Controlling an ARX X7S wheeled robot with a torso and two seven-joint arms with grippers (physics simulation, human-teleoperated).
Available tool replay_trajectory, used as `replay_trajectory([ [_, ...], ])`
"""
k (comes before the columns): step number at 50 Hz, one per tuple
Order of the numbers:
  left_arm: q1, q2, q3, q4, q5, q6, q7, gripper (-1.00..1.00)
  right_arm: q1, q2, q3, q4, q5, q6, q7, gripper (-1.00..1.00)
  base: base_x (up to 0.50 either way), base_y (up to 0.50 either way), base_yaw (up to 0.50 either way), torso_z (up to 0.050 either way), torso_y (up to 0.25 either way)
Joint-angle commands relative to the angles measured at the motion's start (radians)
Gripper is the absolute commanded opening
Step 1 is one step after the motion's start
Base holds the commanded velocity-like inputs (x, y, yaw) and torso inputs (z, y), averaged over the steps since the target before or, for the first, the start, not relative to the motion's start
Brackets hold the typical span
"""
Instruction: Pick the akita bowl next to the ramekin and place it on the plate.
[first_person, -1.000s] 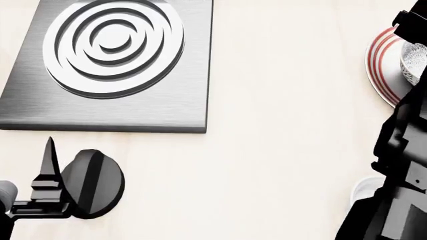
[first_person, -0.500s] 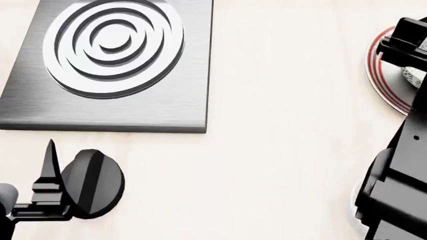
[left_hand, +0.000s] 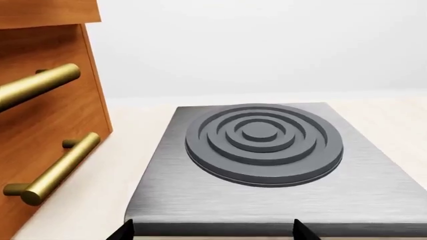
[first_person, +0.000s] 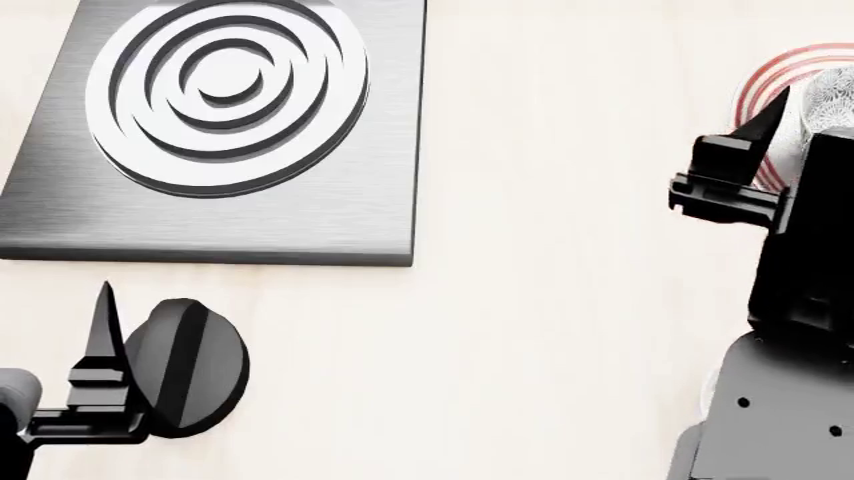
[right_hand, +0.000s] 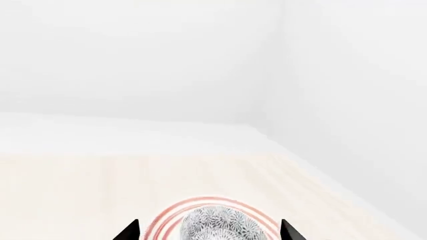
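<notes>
The akita bowl (right_hand: 217, 226), grey-and-white speckled, stands on the plate (right_hand: 164, 216), a white plate with red rings. In the head view the bowl (first_person: 830, 98) and the plate (first_person: 755, 88) lie at the far right edge, partly behind my right arm. My right gripper (right_hand: 208, 234) is open and holds nothing; it hangs above the bowl, with its tips wide of it on either side. One of its fingertips (first_person: 773, 112) shows over the plate. Of the ramekin (first_person: 707, 388) only a pale sliver shows beside the right arm. My left gripper (left_hand: 213, 234) is open and empty, near the stove's front edge.
A steel stove plate (first_person: 334, 215) with a ringed burner (first_person: 227, 85) fills the far left. A black round knob (first_person: 187, 365) lies beside my left gripper's finger (first_person: 102, 330). A wooden cabinet (left_hand: 47, 125) with brass handles flanks the stove. A white wall (right_hand: 347, 100) stands behind the plate.
My right gripper has moved left and hangs above the plate, and the bowl stays on it. The left arm has hardly moved.
</notes>
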Motion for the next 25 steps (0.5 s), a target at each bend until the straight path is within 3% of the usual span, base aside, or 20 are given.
replay_trajectory([
  [1, -0.006, 0.021, -0.023, -0.004, 0.009, -0.019, 0.024, 1.00, -0.114, -0.020, -0.053, -0.106, -0.004, -0.003, -0.014, 1.00, 0.00, 0.00, 0.00, 0.000, 0.000],
  [25, 0.008, 0.020, -0.014, -0.011, 0.012, -0.003, 0.023, 1.00, -0.303, -0.011, -0.225, -0.384, 0.041, 0.037, -0.004, 1.00, 0.00, 0.00, 0.00, 0.000, 0.000],
])
